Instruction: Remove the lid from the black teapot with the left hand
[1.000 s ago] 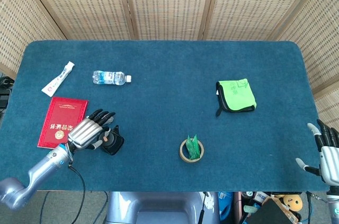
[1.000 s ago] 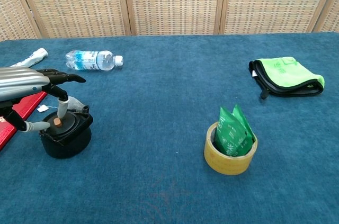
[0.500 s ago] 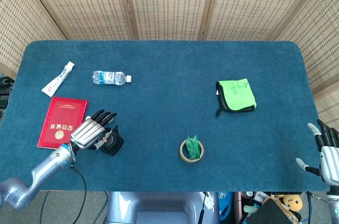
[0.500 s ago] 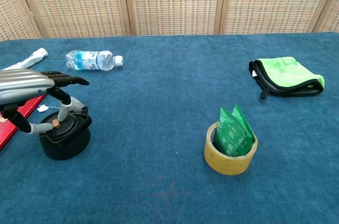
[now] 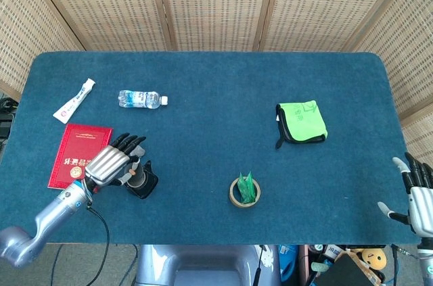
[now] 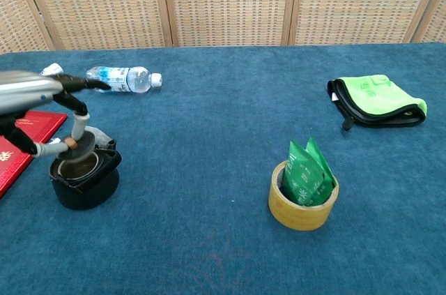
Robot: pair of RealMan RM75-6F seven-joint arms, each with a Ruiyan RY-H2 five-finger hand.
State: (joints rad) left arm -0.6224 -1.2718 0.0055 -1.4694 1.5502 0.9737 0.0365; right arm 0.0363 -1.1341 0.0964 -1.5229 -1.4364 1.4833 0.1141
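The left hand (image 6: pixel 31 96) pinches the lid (image 6: pixel 78 144) by its small knob, holding it just above the open mouth of the black teapot (image 6: pixel 83 178), tilted and clear of the rim, presumably so it lifts free without dragging the pot. The teapot stands on the tabletop (image 6: pixel 223 100) just beside the red booklet (image 5: pixel 80 155). From the head view the hand covers the lid partly. The right hand (image 5: pixel 416 198), well away from the teapot, is empty with fingers apart, cut off at the frame edge.

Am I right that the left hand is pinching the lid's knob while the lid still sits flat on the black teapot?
Not quite: the left hand does pinch the knob, but the chest view shows the round dark lid lifted clear of the black teapot, whose mouth is open.
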